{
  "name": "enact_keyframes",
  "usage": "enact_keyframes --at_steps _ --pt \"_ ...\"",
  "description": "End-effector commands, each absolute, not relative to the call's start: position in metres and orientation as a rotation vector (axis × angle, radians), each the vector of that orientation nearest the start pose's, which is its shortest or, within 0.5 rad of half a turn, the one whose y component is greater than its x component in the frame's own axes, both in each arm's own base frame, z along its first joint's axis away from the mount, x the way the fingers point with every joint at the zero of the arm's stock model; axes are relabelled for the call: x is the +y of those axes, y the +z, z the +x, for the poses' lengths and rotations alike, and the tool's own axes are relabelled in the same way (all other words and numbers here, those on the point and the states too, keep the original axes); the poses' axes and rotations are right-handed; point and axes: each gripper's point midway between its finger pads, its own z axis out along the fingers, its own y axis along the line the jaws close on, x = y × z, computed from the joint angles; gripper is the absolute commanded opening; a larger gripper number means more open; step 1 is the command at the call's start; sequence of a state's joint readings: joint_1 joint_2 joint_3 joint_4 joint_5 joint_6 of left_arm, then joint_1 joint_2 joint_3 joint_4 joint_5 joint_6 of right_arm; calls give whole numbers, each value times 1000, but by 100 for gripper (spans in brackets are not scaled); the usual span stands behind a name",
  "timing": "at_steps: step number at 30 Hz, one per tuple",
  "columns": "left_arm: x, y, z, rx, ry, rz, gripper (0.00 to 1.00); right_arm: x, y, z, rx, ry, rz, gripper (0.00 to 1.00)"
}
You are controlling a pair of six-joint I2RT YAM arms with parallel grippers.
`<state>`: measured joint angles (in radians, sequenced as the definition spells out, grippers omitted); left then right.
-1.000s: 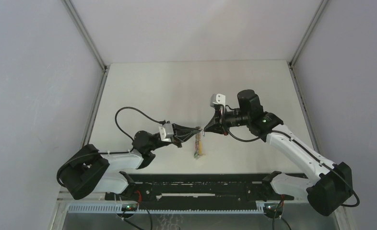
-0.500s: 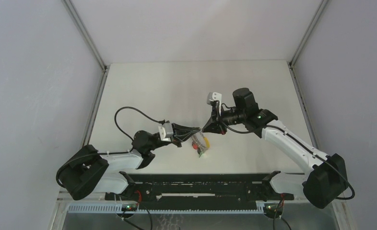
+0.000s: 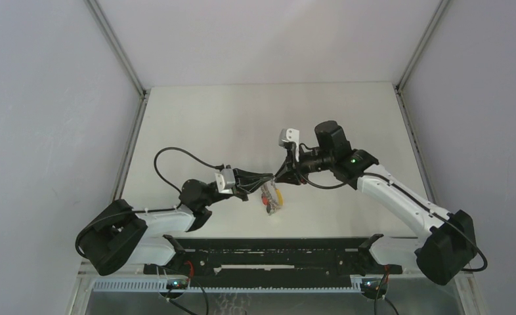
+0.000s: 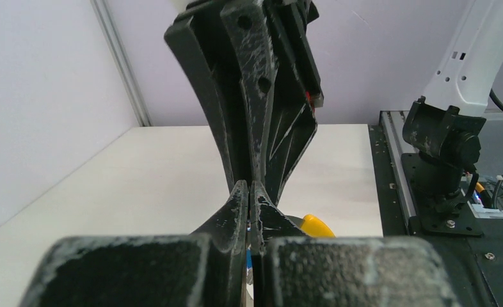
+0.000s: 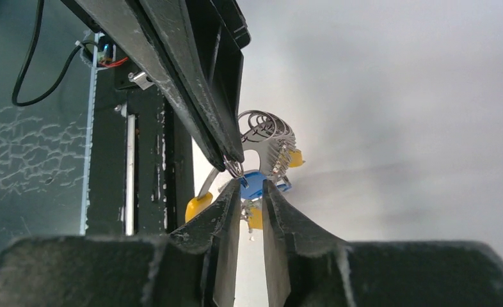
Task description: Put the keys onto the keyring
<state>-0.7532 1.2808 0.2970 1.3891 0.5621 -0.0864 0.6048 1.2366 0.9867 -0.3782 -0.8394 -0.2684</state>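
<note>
The keyring, a grey chain-like loop with yellow parts, hangs above the table with several keys on it; the bunch shows in the top view. My left gripper is shut on a small metal ring of it; in the left wrist view its tips press together. My right gripper meets it tip to tip. Its fingers are slightly open, with a blue key head beyond their tips. A yellow head shows beside the left fingers.
The black rail with the arm bases runs along the near edge. The right arm's base stands to the right in the left wrist view. White walls and frame posts close the table in.
My right gripper has moved left and closer to the left gripper's tips. The key bunch, which hung straight down, still hangs under the two grippers.
</note>
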Motion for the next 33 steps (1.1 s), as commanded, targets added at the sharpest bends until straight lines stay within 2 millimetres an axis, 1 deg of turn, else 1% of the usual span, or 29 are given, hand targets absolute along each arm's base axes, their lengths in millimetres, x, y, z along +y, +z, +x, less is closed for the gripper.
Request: enact_keyframes --at_steps 1,3,7,15,18,25,31,33 --pt "-303 269 179 839 -1042 865 0 281 241 199 1547 1002 -1335 20" --pt "-303 269 178 838 -1045 868 0 281 247 195 1494 1008 -1330 23" --pt "-302 272 175 827 -1051 871 0 282 252 195 1426 992 -1325 24" --pt "-302 274 173 818 -1060 875 0 286 240 197 1415 1008 -1351 24" --pt "-303 274 172 818 -1066 879 0 289 241 195 1390 1024 -1366 24" --pt "-304 274 173 821 -1071 881 0 295 242 184 1323 1065 -1421 24" --pt "-303 275 172 816 -1074 879 0 298 239 184 1321 1068 -1433 21" --pt "-303 275 172 816 -1074 880 0 298 239 184 1320 1066 -1435 19"
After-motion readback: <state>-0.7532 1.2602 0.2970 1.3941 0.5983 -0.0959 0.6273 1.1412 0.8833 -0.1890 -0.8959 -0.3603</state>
